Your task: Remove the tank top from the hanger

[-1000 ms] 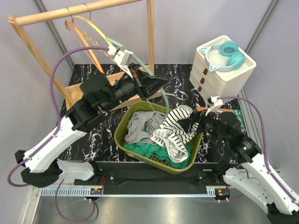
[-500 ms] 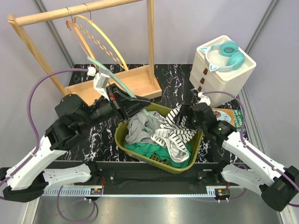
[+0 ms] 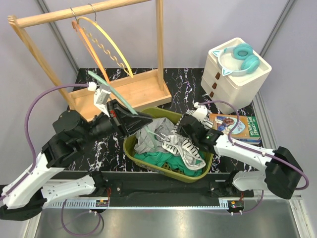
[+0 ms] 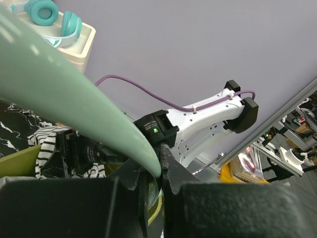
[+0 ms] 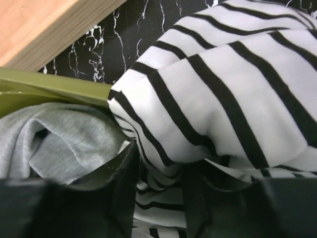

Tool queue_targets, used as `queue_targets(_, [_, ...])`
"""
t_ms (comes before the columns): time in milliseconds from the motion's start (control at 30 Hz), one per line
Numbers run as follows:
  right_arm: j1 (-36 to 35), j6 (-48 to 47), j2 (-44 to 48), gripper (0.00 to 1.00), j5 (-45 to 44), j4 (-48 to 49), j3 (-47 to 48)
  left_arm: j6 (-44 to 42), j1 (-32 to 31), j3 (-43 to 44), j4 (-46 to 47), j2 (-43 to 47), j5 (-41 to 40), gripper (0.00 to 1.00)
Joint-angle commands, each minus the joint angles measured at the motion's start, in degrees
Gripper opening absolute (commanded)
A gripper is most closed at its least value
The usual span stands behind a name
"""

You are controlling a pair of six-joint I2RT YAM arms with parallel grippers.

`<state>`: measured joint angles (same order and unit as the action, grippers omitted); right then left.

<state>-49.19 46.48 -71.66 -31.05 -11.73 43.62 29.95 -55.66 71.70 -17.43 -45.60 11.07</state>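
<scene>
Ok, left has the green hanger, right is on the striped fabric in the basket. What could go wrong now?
The right gripper straddles the striped fabric right beside the grey garment, so it may pinch both. The green hanger in the left gripper seems to reach into the basket pile; pulling could snag other clothes or drag the basket.

Teal headphones [image 3: 243,50] rest atop white drawers [image 3: 232,85].

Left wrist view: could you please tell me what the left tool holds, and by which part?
The left tool grips the green hanger at its arm's narrow end.
</scene>
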Motion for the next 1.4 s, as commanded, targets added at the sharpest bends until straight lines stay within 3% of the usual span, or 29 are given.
queue_targets(0, [-1.26, 0.12, -0.68, 0.34, -6.05, 5.48, 3.23, -0.69, -0.33, -0.07, 1.53, 2.71, -0.79, 0.00])
queue_targets(67, [-1.44, -2.96, 0.37, 0.14, -4.30, 5.84, 5.06, -0.69, -0.24, -0.25, 0.65, 3.15, -1.23, 0.00])
queue_targets(167, [-1.61, -9.29, 4.32, 0.00, -0.26, 5.49, 7.26, -0.69, -0.24, -0.77, 0.21, 3.77, -1.58, 0.00])
queue_targets(333, [-1.70, -17.12, 12.41, 0.00, 10.55, 3.74, 12.97, -0.69, -0.24, -1.04, -0.15, 3.86, -1.84, 0.00])
queue_targets(467, [-1.88, -19.58, 14.18, 0.00, 22.75, -0.14, 23.32, -0.69, -0.24, -0.69, -0.24, 3.59, -2.02, 0.00])
queue_targets(667, [-2.05, -20.55, 14.44, 0.00, 33.92, -2.42, 33.72, -0.86, -0.24, -0.42, -0.32, 4.90, -2.28, 0.00])
queue_targets(800, [-2.05, -20.03, 15.14, 0.00, 39.12, -2.42, 33.56, -0.95, -0.24, -0.33, -0.24, 6.14, -2.55, 0.00])
queue_targets(1000, [-2.14, -19.76, 20.23, 0.00, 50.02, 1.53, 23.46, -1.30, -0.24, 0.02, -0.32, 6.67, -2.11, 0.00])
queue_targets(1100, [-2.05, -19.41, 23.05, 0.05, 47.85, 1.71, 16.61, -0.60, -0.24, 0.10, 0.03, 6.32, -1.23, 0.00])
queue_targets(1233, [-2.05, -18.00, 22.97, 0.08, 35.49, 0.66, 8.78, 0.80, -0.24, -0.51, 2.75, 5.53, 0.62, 0.00])
queue_targets(1367, [-2.05, -16.95, 16.75, 0.19, 30.09, -4.00, 9.12, 2.30, -0.24, -0.51, 4.77, 4.04, 1.06, 0.00])
